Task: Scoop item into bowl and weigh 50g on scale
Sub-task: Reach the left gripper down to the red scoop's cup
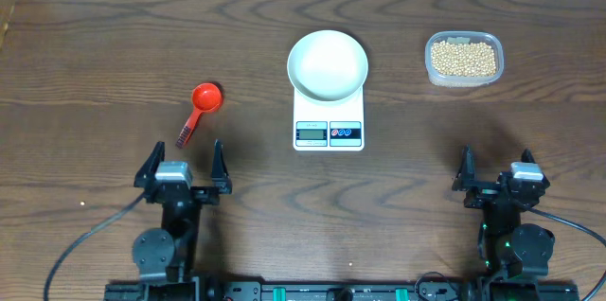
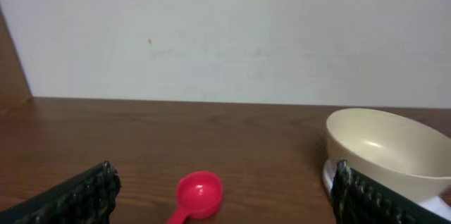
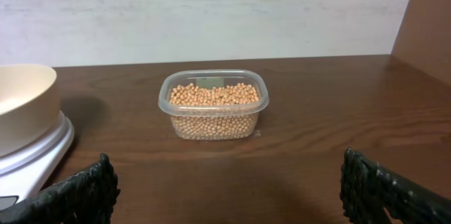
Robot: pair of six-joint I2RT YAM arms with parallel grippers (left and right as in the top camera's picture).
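An empty white bowl (image 1: 328,63) (image 2: 386,146) (image 3: 21,104) sits on the white scale (image 1: 329,123) (image 3: 32,155) at the table's middle. Pale-tan beans (image 1: 463,58) (image 3: 213,103) fill a clear plastic tub (image 1: 463,59) (image 3: 213,108) at the far right. A red scoop (image 1: 201,104) (image 2: 197,196) lies left of the scale, handle toward me. My left gripper (image 1: 184,161) (image 2: 225,196) stands open near the front edge, just short of the scoop. My right gripper (image 1: 496,167) (image 3: 225,189) is open too, well short of the tub, holding nothing.
The dark wooden table (image 1: 114,45) runs back to a white wall (image 2: 225,34). A raised wooden side edge (image 3: 431,20) stands at the far right. Cables (image 1: 76,244) trail from the arm bases along the front.
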